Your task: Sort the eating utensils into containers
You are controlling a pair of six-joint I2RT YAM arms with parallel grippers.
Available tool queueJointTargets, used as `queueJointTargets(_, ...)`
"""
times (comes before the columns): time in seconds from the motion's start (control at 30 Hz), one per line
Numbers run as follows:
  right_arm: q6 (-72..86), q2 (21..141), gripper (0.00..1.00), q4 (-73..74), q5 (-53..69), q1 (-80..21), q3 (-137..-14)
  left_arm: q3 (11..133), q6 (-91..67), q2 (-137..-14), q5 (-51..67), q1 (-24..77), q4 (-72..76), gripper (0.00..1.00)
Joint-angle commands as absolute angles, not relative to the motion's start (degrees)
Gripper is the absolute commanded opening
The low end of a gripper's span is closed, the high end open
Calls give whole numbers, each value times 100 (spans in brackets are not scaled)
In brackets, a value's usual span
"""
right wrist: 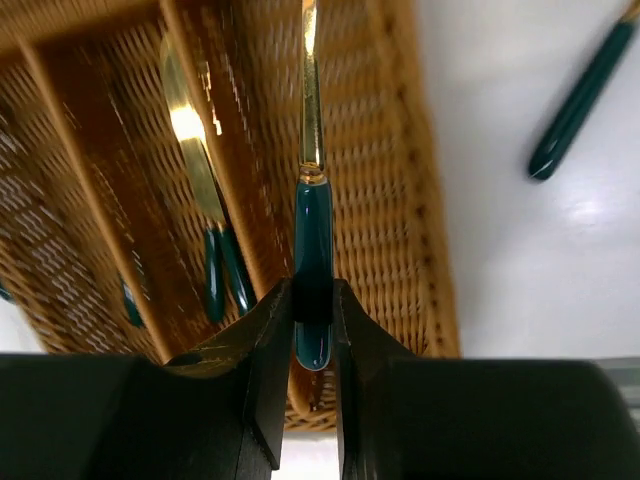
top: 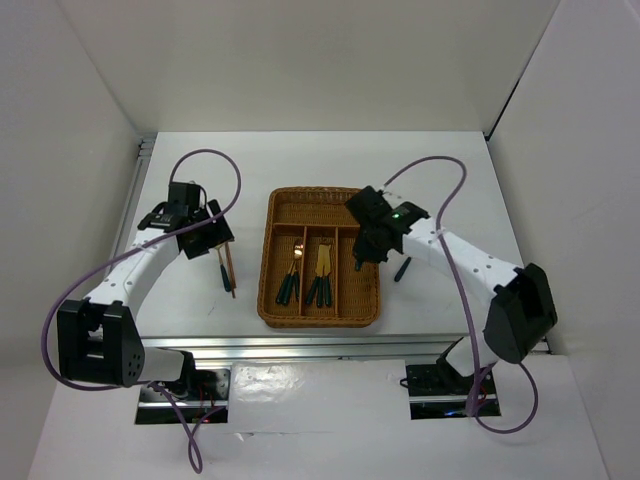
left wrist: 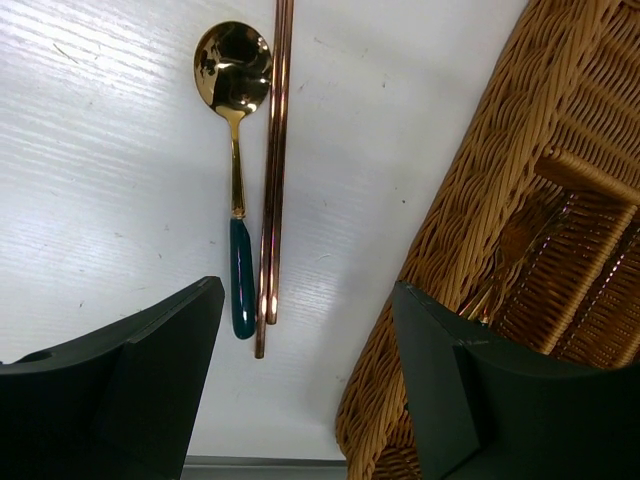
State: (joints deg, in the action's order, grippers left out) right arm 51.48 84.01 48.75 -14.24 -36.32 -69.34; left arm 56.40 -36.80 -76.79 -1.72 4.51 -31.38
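Right wrist view reveals right hand [right wrist: 312,308] pinching a teal handle [right wrist: 312,232].

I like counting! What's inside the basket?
The basket holds two bunches of green-handled utensils: a left bunch and a middle bunch. The right tool grips one more utensil over the right slot; its arm hides part of that slot.

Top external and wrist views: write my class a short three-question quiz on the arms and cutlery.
1. True or false: the left gripper is shut on the spoon.
2. What lies beside the spoon on the table? A chopsticks B knife C cup
3. Fill in: the ___ gripper holds a teal-handled utensil above the tray.
Key: 1 false, the left gripper's jaws are open; 2 A; 3 right gripper.
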Motion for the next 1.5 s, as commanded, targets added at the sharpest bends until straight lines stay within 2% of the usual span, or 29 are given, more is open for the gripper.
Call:
queueJointTargets(0.0,5396,8796,6,5184,-1389,-4068,-6997,5889,-3516,-7594,-255,413,-3111,82)
queueJointTargets(0.3,5538,9035,7,5011,-1283,-4509,-6530,5836,-3516,-7375,-308,360,-3164,82)
queueJointTargets(0.57,5203,9492,19,4667,-1230,-4509,-6494,5783,-3516,-7374,-308,360,-3164,82)
queueJointTargets(0.63,5134,9615,23,4720,-1230,-4509,-6547,5783,-3516,-7374,-308,360,-3164,82)
queueJointTargets(0.77,5019,9554,42,4956,-1335,-4509,-6741,5783,-3516,-7374,-308,360,-3164,82)
queueJointTargets(0.8,5019,9484,50,4957,-1388,-4509,-6828,5783,-3516,-7374,-308,360,-3164,82)
queueJointTargets(0.93,4580,9062,63,4809,-1100,-4009,-7048,5783,-3516,-7374,-255,360,-3164,82)
queueJointTargets(1.17,3921,8122,63,4535,-887,-2735,-7023,5783,-3516,-7374,-255,360,-3112,82)
queueJointTargets(1.33,3920,8060,61,4588,-1143,-1891,-6505,5783,-3516,-7540,-255,308,-3111,82)
queueJointTargets(1.47,3920,8323,58,4281,-827,-1608,-5960,5783,-3516,-7655,-255,308,-3059,82)
